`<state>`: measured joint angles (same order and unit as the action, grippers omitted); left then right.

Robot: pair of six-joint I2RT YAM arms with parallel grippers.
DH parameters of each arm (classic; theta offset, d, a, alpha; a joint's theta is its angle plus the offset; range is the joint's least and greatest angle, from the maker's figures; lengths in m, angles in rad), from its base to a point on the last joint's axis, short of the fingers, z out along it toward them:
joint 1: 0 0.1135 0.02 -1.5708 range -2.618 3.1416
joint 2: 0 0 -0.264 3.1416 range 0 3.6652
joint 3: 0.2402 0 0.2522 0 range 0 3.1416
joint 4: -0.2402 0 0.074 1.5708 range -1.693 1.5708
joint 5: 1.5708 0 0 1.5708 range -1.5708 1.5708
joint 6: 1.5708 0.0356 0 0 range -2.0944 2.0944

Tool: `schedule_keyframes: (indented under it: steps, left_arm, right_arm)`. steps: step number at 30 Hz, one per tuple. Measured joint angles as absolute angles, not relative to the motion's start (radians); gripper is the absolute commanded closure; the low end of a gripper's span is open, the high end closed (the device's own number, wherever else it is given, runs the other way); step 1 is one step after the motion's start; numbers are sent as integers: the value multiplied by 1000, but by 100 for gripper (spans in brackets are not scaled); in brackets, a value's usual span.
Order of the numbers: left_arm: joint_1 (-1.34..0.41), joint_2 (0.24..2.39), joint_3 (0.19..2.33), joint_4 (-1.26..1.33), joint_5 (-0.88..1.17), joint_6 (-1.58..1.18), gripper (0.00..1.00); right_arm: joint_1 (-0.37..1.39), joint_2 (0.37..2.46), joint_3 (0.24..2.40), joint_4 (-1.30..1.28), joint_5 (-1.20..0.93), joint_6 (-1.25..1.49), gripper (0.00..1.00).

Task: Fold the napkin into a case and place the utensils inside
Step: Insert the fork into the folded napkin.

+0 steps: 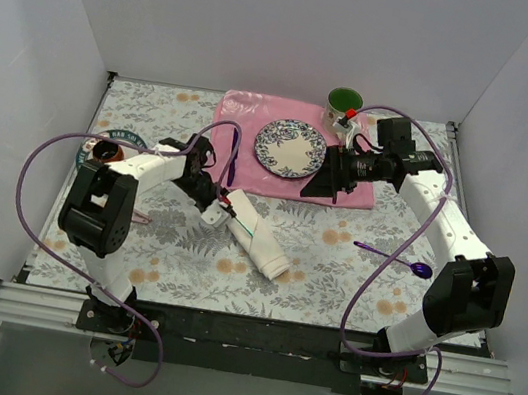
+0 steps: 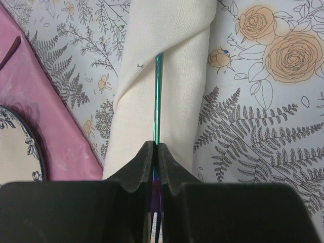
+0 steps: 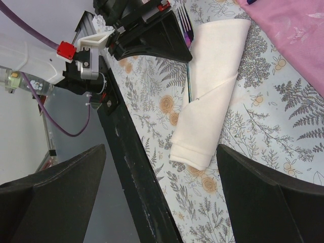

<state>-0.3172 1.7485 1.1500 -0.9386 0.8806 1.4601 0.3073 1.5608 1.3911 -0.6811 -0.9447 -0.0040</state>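
The cream-white napkin (image 1: 255,239) lies folded as a long narrow case (image 2: 162,76) on the floral tablecloth, also seen in the right wrist view (image 3: 212,96). My left gripper (image 1: 214,205) (image 2: 154,147) is shut on a thin iridescent teal-purple utensil (image 2: 158,101). Its handle runs under the case's diagonal flap, and its tines (image 3: 185,21) stick out behind the fingers. A second utensil, a spoon with a purple bowl (image 1: 418,270), lies to the right on the cloth. My right gripper (image 1: 334,181) (image 3: 161,148) hangs open and empty over the placemat's right edge.
A pink placemat (image 1: 247,119) (image 2: 50,126) at the back holds a patterned plate (image 1: 290,148) (image 2: 15,152). A green cup (image 1: 344,99) stands behind it. A round dark item (image 1: 108,147) sits at the left edge. The table's black front rail (image 3: 131,167) runs close to the case's end.
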Motion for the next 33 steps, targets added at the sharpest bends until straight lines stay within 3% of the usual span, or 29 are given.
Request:
schedule_keyframes:
  steps: [33]
  left_arm:
    - [-395,1794,1170,-964,891,1460,100]
  right_arm:
    - [302,1558,1376,-679,-945,-4,1]
